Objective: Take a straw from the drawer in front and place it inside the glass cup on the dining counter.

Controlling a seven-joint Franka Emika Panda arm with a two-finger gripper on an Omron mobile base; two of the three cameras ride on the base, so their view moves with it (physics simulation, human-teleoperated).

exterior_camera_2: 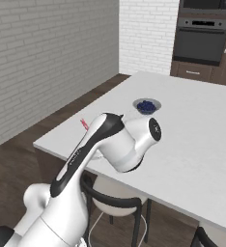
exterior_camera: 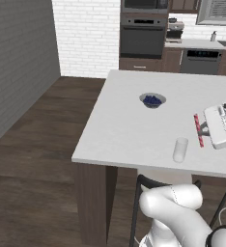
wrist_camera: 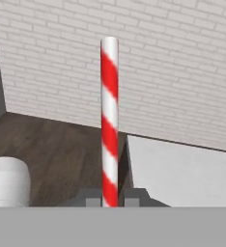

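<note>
My gripper [exterior_camera: 202, 130] is shut on the straw [exterior_camera: 198, 130], a thin red stick held upright above the dining counter [exterior_camera: 129, 130]. The hand comes in from the right edge of the left base view, fingers pointing left. In the hand view the straw [wrist_camera: 109, 120] shows red and white stripes and rises straight up from between my gripper [wrist_camera: 110, 198] tips. The glass cup [exterior_camera: 180, 149] stands upright near the counter's front edge, just left of and nearer than the straw. A red straw end [exterior_camera_2: 84, 124] peeks past my arm in the right base view. The drawer is in view.
A small bowl with blue contents [exterior_camera: 152, 100] sits mid-counter, behind the cup. A dark-framed chair [exterior_camera: 148, 185] is tucked under the counter's front edge. A grey brick wall [wrist_camera: 173, 72] lies beyond the counter's left edge, with wood floor [exterior_camera: 33, 144] between.
</note>
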